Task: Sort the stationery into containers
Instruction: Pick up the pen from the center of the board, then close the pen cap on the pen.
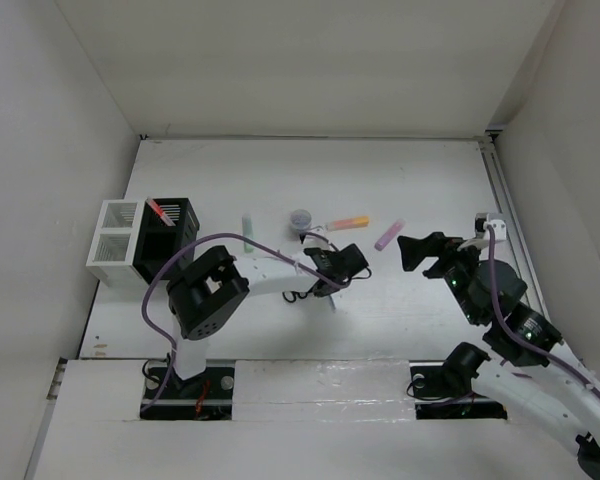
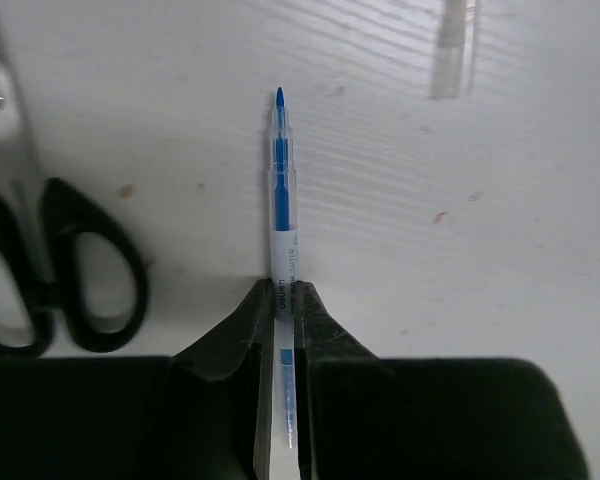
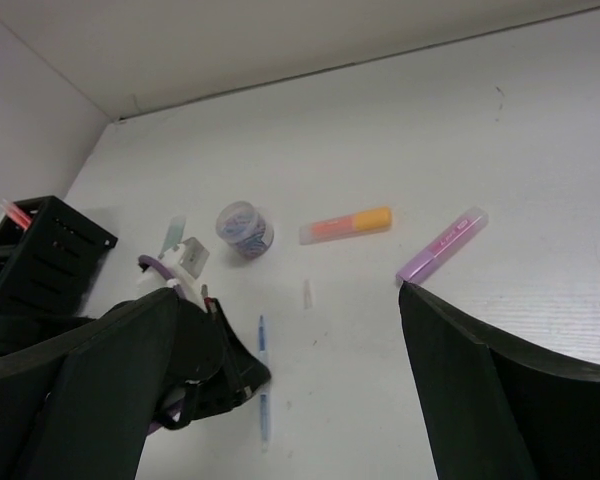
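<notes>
While clamped in the left gripper, on the table beside one scissors: one blue pen. Right gripper wide, empty, near one purple highlighter. One white container, one black container.

Cut off and covered
Left wrist view: scissors run off the left edge; the pen has its middle held in the left gripper. Right wrist view: black box clipped at left.
</notes>
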Motion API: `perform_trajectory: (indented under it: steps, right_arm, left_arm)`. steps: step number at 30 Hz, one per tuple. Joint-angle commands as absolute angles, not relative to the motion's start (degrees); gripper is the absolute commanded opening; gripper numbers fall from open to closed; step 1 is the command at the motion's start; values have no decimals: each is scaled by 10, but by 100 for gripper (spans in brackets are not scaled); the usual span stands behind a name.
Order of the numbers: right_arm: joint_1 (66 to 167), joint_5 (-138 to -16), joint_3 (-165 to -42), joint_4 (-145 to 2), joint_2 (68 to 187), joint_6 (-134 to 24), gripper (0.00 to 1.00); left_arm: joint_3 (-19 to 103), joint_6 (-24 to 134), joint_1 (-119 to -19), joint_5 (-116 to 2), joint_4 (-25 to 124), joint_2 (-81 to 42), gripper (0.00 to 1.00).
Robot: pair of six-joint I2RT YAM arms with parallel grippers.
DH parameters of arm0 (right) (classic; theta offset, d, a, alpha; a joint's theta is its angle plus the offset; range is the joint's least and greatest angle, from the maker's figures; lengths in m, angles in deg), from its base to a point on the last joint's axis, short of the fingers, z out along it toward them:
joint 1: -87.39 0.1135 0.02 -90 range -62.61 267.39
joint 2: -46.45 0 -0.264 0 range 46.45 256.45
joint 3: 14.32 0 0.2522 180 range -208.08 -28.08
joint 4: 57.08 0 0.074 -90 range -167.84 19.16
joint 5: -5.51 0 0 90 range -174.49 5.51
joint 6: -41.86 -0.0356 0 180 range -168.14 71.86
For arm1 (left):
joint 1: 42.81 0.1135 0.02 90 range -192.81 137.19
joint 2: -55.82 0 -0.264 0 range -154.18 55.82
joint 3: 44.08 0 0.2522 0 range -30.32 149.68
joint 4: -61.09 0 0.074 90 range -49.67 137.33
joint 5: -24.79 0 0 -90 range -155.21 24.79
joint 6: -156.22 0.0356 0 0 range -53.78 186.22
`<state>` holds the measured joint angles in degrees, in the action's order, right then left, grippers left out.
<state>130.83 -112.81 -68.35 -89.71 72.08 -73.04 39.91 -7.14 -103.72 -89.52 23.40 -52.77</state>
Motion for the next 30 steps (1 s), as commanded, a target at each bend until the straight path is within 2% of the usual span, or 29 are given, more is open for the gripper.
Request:
perform_trajectory:
  steps: [1,8,12,19,24,30]
  right_arm:
    - [1303,-1144,-682,-883,740,-732,96]
    - [1241,-1093,-675,-837,806,-726,95]
    - [1200,-1020,-665,-779,873,-696,95]
    - [1195,-972,-686,-724,998,-670,94]
    - [1206,-932,-771,-741,1150,-622,93]
    - [1225,-911,-845,-786,1270,-596,90]
  left_arm:
    - [367,-35,-1042,-944,102,-506,0]
    - [322,66,-1047,-988,131,-363,0]
    - [316,126,-1047,-993,143,-272,0]
    - [329,254,-1047,-967,175,-157,0]
    - [336,343,-1007,-1016,181,-70,0]
    - [366,439,-999,-1054,138,4,0]
